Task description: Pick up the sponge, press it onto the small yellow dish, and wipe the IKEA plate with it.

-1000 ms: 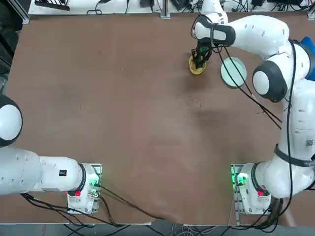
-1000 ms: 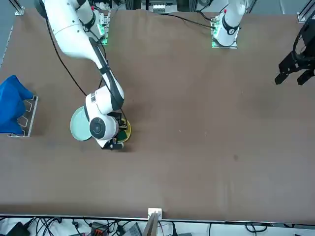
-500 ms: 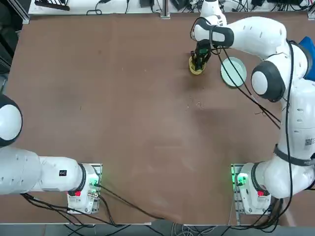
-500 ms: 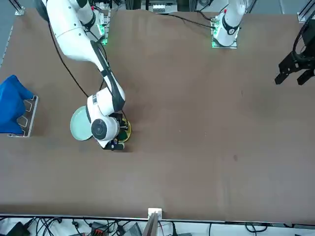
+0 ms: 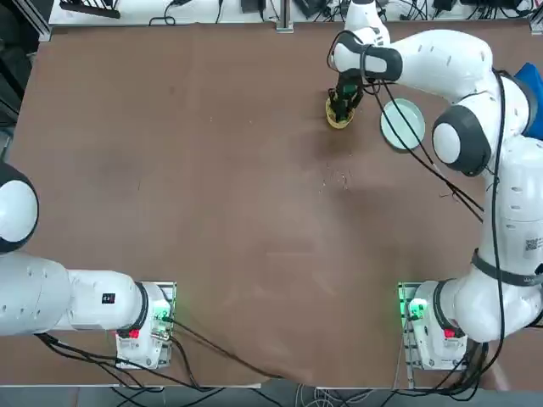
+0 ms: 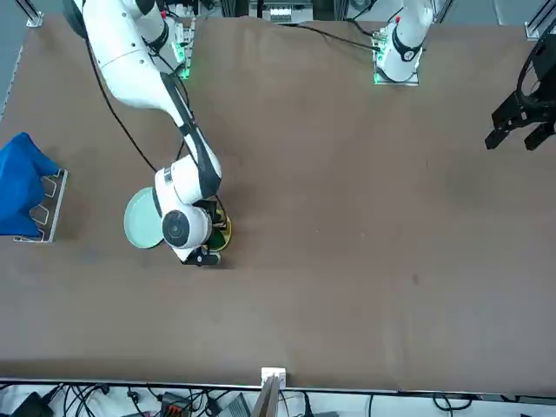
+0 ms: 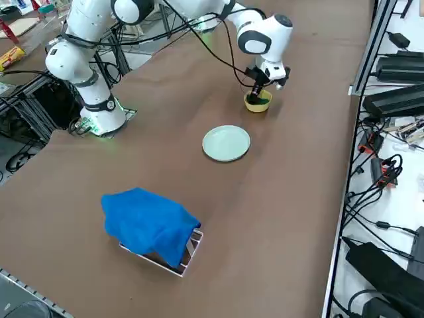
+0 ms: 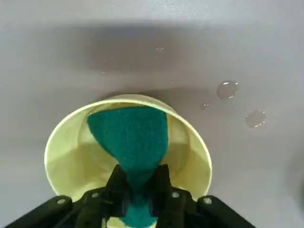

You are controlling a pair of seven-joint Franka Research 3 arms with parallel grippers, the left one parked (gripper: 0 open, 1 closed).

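My right gripper [image 8: 137, 187] is shut on the green sponge [image 8: 130, 142], which reaches down into the small yellow dish [image 8: 61, 154]. The overhead view puts the gripper [image 5: 342, 107] over the yellow dish [image 5: 338, 119] at the far right part of the table. The pale blue-green IKEA plate [image 5: 402, 121] lies just to the right of the dish, bare. From the side, the gripper [image 7: 257, 95] stands upright in the dish [image 7: 258, 103], and the plate [image 7: 226, 143] lies nearer the camera. In the front view the wrist hides most of the dish [image 6: 221, 233]; the plate [image 6: 139, 220] shows beside it.
A blue cloth [image 7: 149, 224] covers a stand at the table's right edge. Small water drops [image 8: 228, 89] lie on the brown table beside the dish. Cables hang from the right arm over the plate.
The wrist shifted very slightly over the yellow dish; the sponge stays gripped and inside the dish. The plate has not moved.
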